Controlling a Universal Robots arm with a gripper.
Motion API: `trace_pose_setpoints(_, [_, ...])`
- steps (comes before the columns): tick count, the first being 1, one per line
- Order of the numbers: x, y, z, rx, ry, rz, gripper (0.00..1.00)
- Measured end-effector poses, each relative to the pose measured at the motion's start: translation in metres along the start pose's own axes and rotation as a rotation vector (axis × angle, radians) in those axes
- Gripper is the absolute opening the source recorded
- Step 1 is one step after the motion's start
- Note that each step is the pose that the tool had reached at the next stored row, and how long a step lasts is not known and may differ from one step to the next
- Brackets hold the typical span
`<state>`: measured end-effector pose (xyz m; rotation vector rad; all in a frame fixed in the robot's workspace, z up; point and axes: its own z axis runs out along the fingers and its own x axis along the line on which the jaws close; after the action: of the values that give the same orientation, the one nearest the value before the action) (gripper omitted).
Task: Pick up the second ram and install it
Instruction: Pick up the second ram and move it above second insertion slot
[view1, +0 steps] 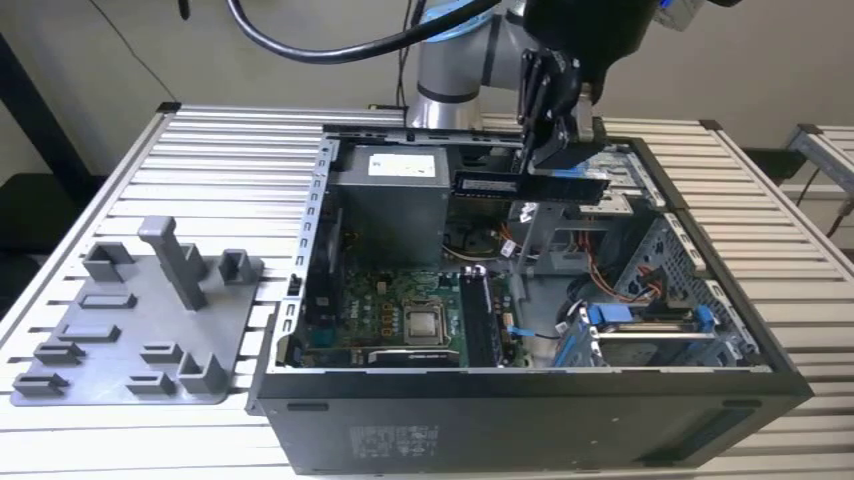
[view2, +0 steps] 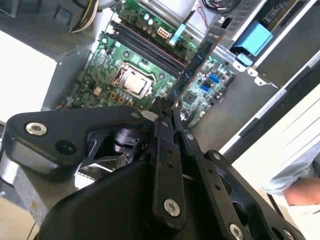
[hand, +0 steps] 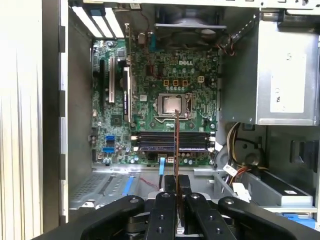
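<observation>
The gripper (view1: 558, 158) is matte black, built of flat linkage bars with rounded ends, each pivot pinned by a silver screw (view2: 171, 207). Behind it the arm (view1: 447, 75) is a silver-grey tube with a blue joint ring. A thick black cable (view1: 314, 45) runs beside it.

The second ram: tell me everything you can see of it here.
The second ram is a slim, flat, dark board, held lengthwise level and on edge by the gripper, jaws shut on its upper edge. It hangs above the open computer case, clear of the green motherboard, touching nothing but the jaws.
</observation>
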<state>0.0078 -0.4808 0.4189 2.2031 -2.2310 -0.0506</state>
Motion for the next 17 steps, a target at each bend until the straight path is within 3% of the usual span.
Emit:
trace_pose_setpoints(11, [-0.0431, 0.0005, 0.0008, 0.0000, 0.0000, 0.000, 0.14])
trace_pose_setpoints(17, [-0.0580, 0.0007, 0.0011, 0.0000, -0.0002, 0.000, 0.14])
